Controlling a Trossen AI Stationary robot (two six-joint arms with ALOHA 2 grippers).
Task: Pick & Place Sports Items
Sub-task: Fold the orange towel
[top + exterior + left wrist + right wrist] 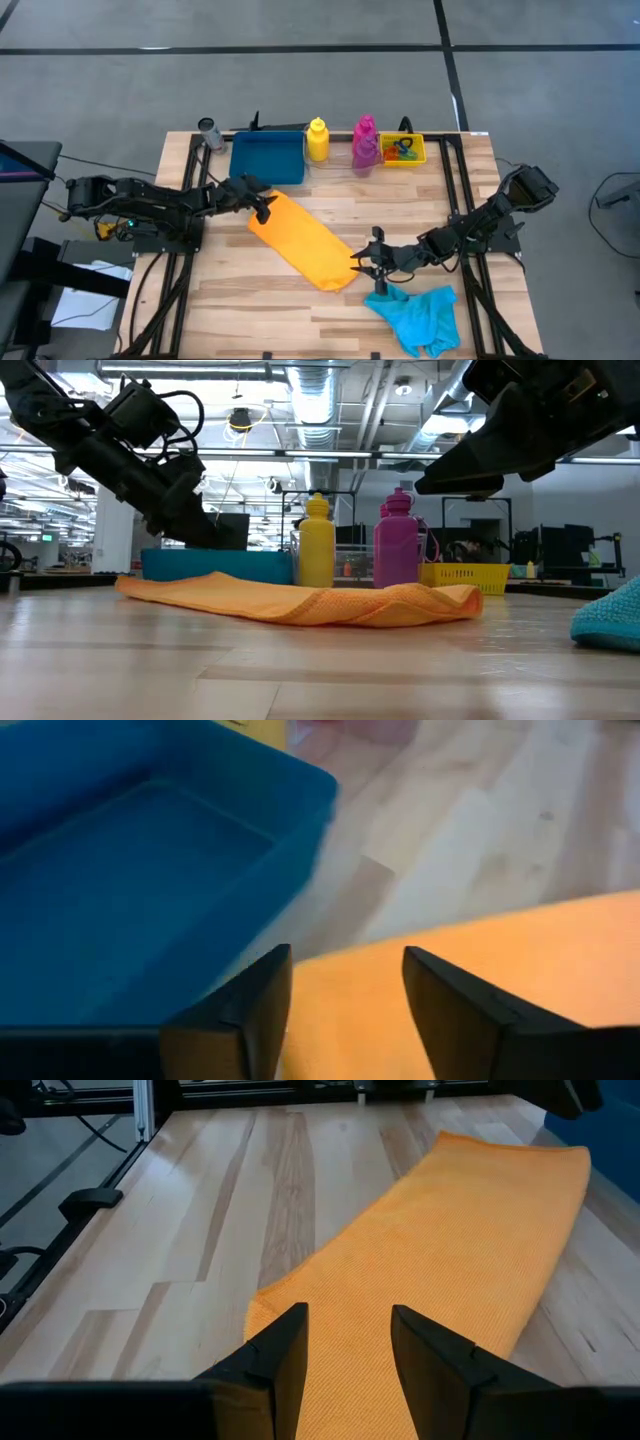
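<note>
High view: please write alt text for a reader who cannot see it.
An orange cloth lies diagonally across a wooden table, with the left claw open at its upper end and the right claw open at its lower end. A cyan cloth lies near the front; a blue tray, yellow bottle, magenta bottle and yellow bin line the back.

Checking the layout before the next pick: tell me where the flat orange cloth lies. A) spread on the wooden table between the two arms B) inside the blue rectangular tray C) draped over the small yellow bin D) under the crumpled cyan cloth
A: the flat orange cloth lies spread on the wooden table, in front of the blue rectangular tray and apart from the crumpled cyan cloth.
</note>
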